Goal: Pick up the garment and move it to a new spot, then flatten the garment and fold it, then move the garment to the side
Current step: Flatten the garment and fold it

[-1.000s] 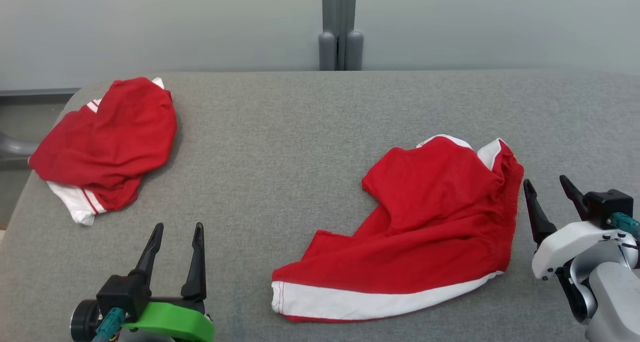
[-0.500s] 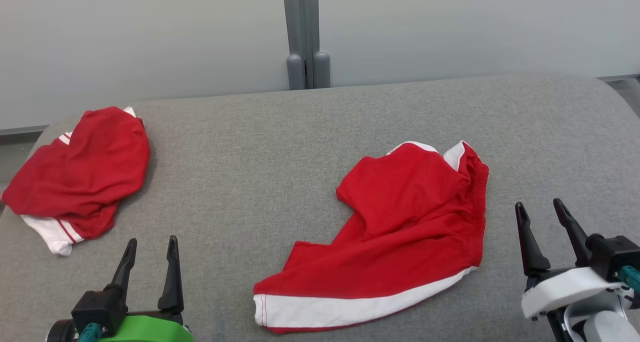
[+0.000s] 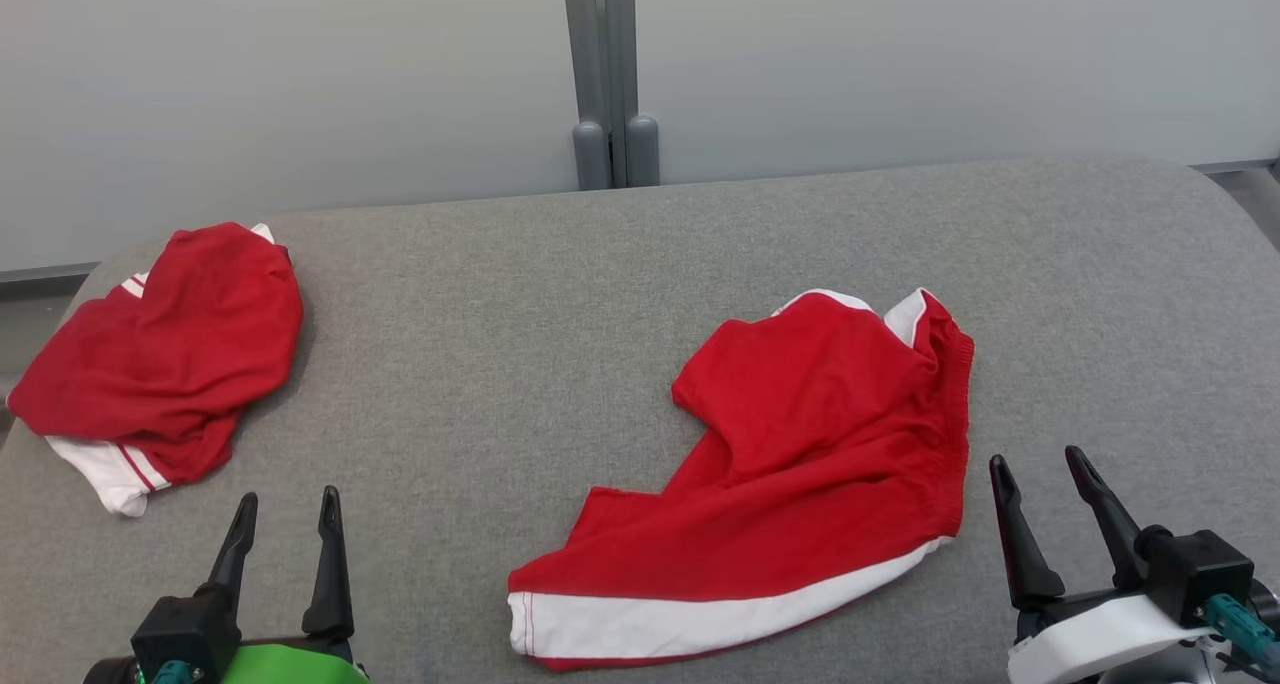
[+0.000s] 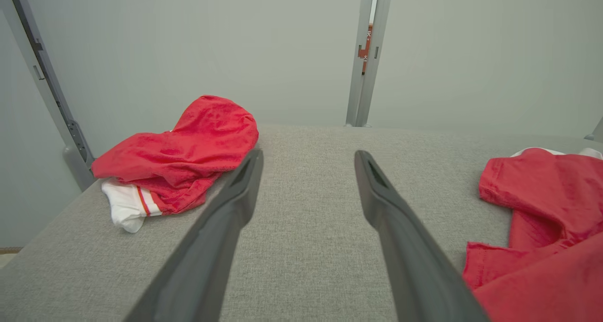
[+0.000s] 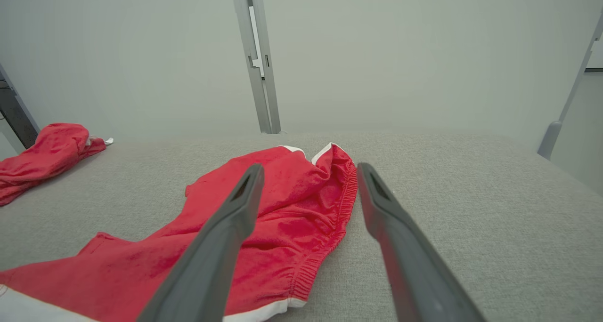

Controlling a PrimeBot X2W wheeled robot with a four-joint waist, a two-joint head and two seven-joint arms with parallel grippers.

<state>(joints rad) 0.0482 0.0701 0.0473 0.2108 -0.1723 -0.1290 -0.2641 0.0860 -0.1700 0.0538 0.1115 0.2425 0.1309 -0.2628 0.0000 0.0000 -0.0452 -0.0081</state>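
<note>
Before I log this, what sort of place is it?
Likely a test bay, not a home: a grey fabric-covered table, plain pale partition panels behind it, a spread red garment and a bunched red garment.

We note the head view set high, facing forward and down over the table [image 3: 500, 314] to the wall [image 3: 300, 84] and post [image 3: 600, 64], at middling range; the left gripper [image 3: 288, 496] and right gripper [image 3: 1036, 457] sit at its lower corners. Both wrist views lie low and close above the table, facing the same wall along their own fingers [image 4: 235, 204]. All three share the spread shorts [image 3: 830, 444], the bunched shorts [image 3: 160, 354] and the post; the right wrist view stands nearest the spread shorts, the left nearest the bunched.
</note>
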